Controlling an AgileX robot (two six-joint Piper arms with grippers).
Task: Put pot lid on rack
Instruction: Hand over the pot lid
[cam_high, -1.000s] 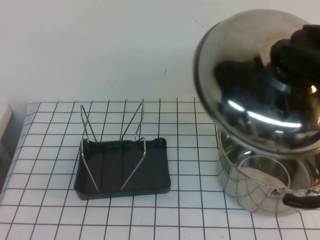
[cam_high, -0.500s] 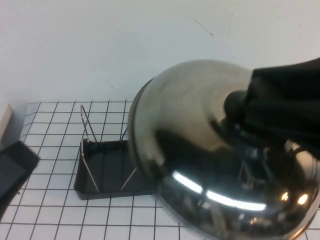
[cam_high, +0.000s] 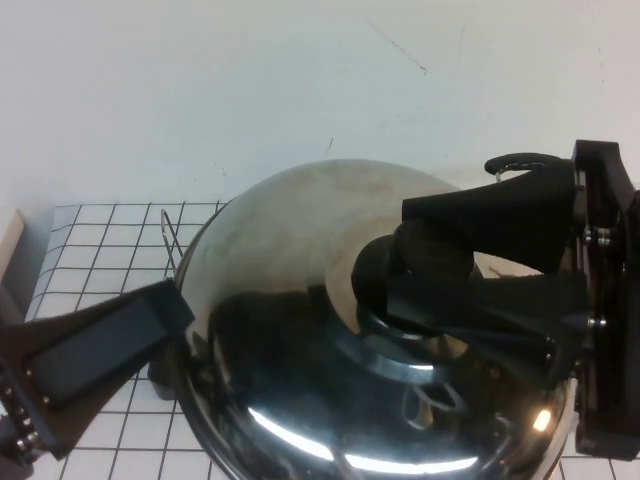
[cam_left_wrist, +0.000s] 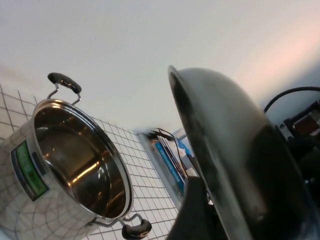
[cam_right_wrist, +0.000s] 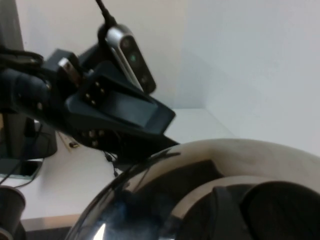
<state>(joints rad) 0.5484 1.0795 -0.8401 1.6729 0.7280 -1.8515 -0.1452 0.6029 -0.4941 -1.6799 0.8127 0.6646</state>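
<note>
The pot lid (cam_high: 300, 250), shiny and domed, is held up off the table and tilted, filling the high view. My right gripper (cam_high: 400, 268) comes in from the right and is shut on its black knob (cam_high: 385, 275). My left gripper (cam_high: 150, 320) reaches in from the lower left and sits at the lid's left rim. The lid's edge (cam_left_wrist: 235, 150) runs close past the left wrist camera. The rack is mostly hidden behind the lid; one wire upright (cam_high: 168, 238) shows. In the right wrist view the lid (cam_right_wrist: 240, 155) lies below the left gripper (cam_right_wrist: 120, 110).
The open steel pot (cam_left_wrist: 75, 160) with black handles stands on the gridded cloth (cam_high: 90, 250) at the right; only its far handle (cam_high: 515, 162) shows in the high view. A pale block (cam_high: 8, 245) is at the table's left edge.
The right gripper has carried the lid from above the pot leftward and nearer the high camera, over the rack. The left gripper has come in from the lower left to the lid's rim.
</note>
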